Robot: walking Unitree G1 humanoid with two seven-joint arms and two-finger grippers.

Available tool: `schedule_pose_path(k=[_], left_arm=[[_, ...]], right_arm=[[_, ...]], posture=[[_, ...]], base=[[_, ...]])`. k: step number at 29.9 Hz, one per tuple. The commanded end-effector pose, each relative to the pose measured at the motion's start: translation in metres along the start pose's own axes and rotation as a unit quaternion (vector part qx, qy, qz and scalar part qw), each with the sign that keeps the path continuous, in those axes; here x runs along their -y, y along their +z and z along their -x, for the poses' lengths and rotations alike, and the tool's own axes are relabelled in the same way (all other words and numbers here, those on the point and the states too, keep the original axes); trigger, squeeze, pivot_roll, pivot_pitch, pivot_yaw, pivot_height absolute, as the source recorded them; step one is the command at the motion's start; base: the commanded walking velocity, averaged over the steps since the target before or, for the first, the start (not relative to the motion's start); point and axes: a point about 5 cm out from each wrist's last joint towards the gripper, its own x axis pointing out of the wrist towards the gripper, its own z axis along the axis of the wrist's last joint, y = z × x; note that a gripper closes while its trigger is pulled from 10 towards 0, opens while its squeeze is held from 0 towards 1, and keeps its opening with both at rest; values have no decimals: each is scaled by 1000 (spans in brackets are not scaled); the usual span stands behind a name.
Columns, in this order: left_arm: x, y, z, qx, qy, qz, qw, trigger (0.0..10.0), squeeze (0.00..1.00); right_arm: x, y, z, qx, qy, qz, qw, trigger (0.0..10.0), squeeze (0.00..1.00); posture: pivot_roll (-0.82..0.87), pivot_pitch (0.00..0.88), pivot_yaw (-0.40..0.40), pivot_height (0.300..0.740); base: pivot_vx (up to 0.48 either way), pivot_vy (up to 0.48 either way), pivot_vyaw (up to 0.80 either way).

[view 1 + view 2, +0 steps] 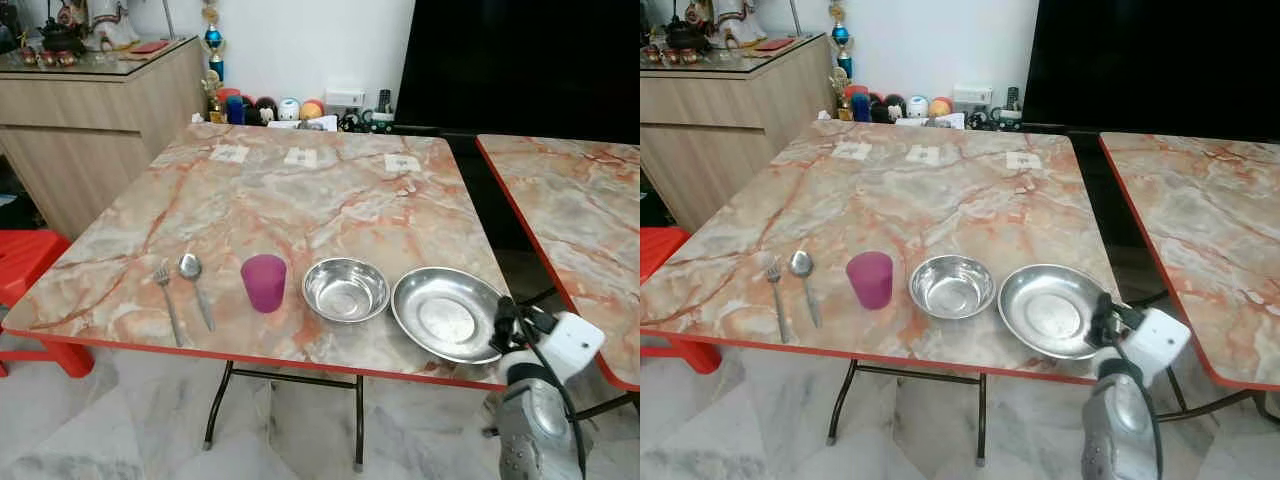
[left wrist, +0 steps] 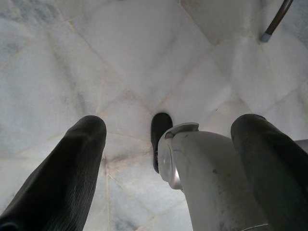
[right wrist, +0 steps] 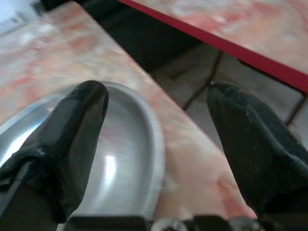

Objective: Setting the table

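White marble floor (image 1: 120,420). Wooden sideboard (image 1: 90,130) at 10 o'clock against white wall (image 1: 300,40). Red stool (image 1: 25,265) at 9 o'clock. Even light.

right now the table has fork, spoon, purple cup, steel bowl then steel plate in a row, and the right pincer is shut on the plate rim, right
Not quite: the right pincer is open, its fingers apart by the steel plate rim, as the right wrist view shows. The fork, spoon, purple cup and steel bowl row is right.
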Motion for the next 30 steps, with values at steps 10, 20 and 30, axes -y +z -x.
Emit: schedule_pose_path(k=[10,20,30], left_arm=[[-2,-2,1,-6,-2,-4,1000,10000,0],[-3,-2,1,-5,-1,-6,1000,10000,0],[-3,-2,1,-6,-1,-6,1000,10000,0]], right_arm=[[5,-11,-9,-68,-7,-37,997,10000,0],[-1,-15,-13,-93,6,-32,995,10000,0],[-7,-22,-18,-132,33,8,991,0,0]], posture=[[-23,0,-15,740],[-19,0,-11,740],[-13,0,-13,740]], base=[[0,0,0],[0,0,0],[0,0,0]])
